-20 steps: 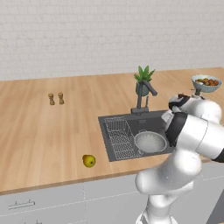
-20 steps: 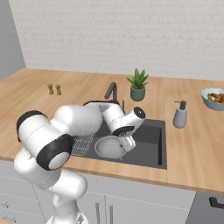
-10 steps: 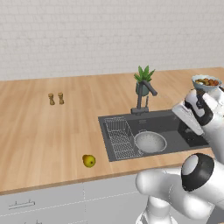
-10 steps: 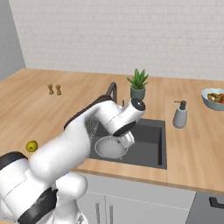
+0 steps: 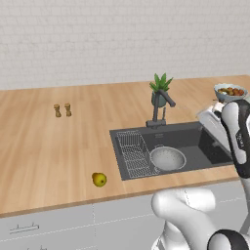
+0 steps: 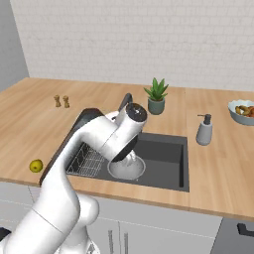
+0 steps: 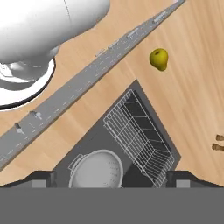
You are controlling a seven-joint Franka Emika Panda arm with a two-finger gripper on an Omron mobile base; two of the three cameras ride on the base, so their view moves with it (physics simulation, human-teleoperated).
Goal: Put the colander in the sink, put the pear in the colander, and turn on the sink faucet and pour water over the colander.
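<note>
Pear first, because it lies furthest to the left: the small yellow-green pear with a darker top (image 5: 99,179) rests on the light wooden counter (image 5: 58,146), well apart from the left edge of the dark grey rectangular sink (image 5: 207,156) and not far from the front edge of the counter. I judge it light and firm, but its skin is smooth and its body is round, so it may roll or slip out of a grip. A hold across its widest part, with the fingers coming from above, seems the safest; too much force could bruise it.

Next to the right, inside the basin, is the rectangular wire rack (image 5: 134,153), and just beside it the round silver-grey metal colander with perforated sides (image 5: 167,158), which sits upright on the sink floor. It looks stiff and light, and it has small handles at the rim. So the first step seems done, and the pear is the next thing to fetch.

Behind the basin stands the slim grey metal faucet with an angled spout (image 5: 159,108).

The two-finger gripper (image 7: 111,180) hangs above the sink and holds nothing; its dark tips stand wide apart in the hand view, so the claw is spread.
</note>
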